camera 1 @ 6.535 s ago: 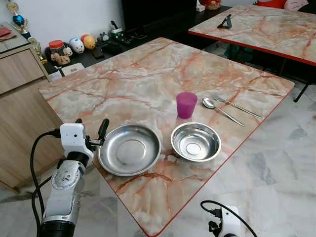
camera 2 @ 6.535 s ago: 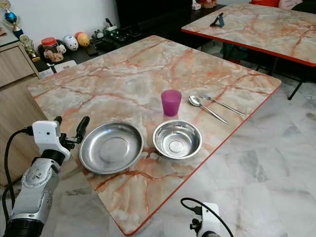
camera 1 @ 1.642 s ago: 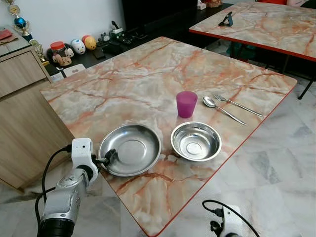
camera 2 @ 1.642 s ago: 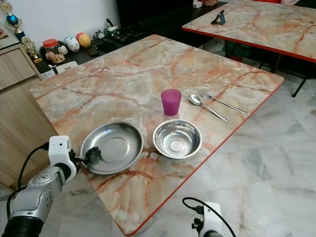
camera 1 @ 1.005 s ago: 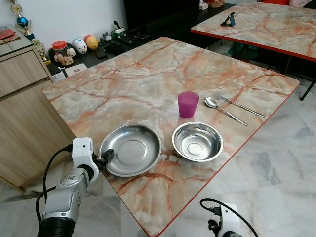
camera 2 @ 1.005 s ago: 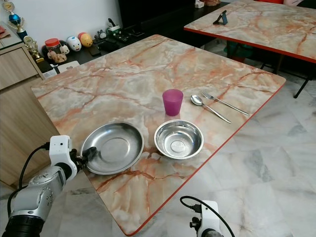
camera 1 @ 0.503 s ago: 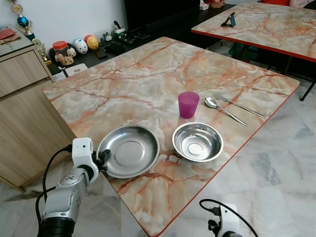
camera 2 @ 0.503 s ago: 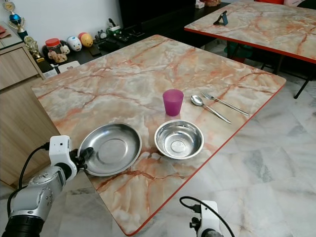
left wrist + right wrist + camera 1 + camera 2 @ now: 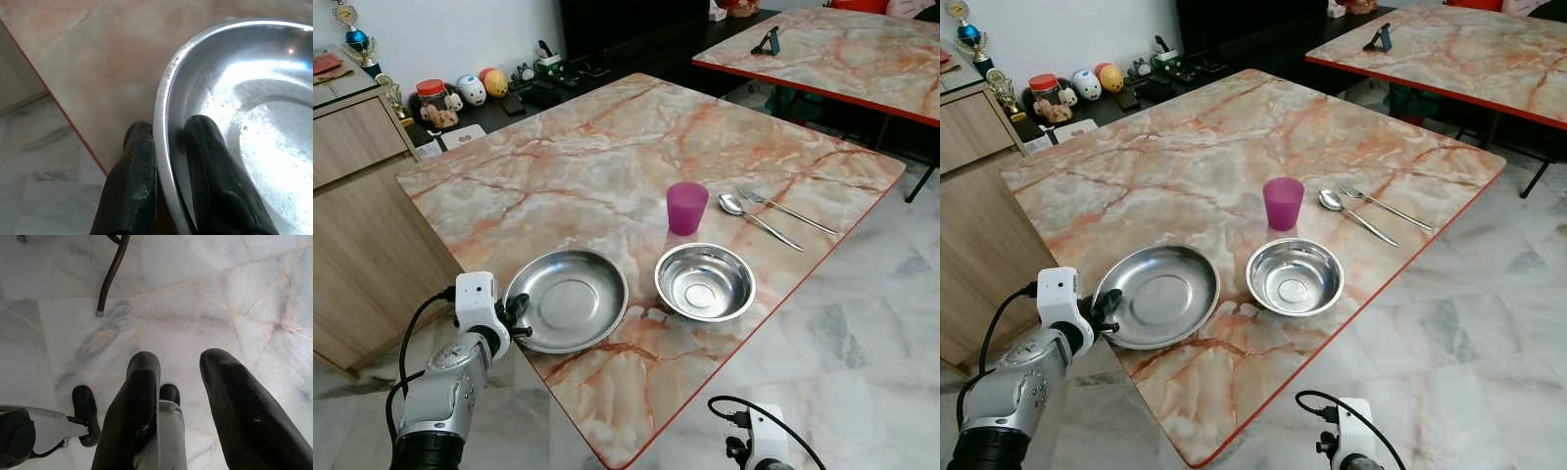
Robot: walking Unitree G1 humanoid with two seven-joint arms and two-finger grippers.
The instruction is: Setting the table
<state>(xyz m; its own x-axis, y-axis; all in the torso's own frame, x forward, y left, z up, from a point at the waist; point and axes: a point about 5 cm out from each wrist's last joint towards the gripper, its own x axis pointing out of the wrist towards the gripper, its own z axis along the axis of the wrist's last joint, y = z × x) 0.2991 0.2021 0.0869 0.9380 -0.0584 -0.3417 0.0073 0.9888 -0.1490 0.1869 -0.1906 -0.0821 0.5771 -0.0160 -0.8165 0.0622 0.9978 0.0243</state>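
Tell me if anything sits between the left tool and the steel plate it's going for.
Nothing visible does. The left tool is already closed on the steel plate: one finger inside the rim, one outside, at the plate's edge by the table corner. The right tool hangs over the floor.

Shiny steel plate [image 9: 568, 299], glossy marble table [image 9: 597, 166]

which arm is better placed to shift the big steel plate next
Left. The left pincer is shut on the rim of the steel plate at the table's near corner, one finger inside and one outside. The right pincer hangs low over the floor, away from the dishes.
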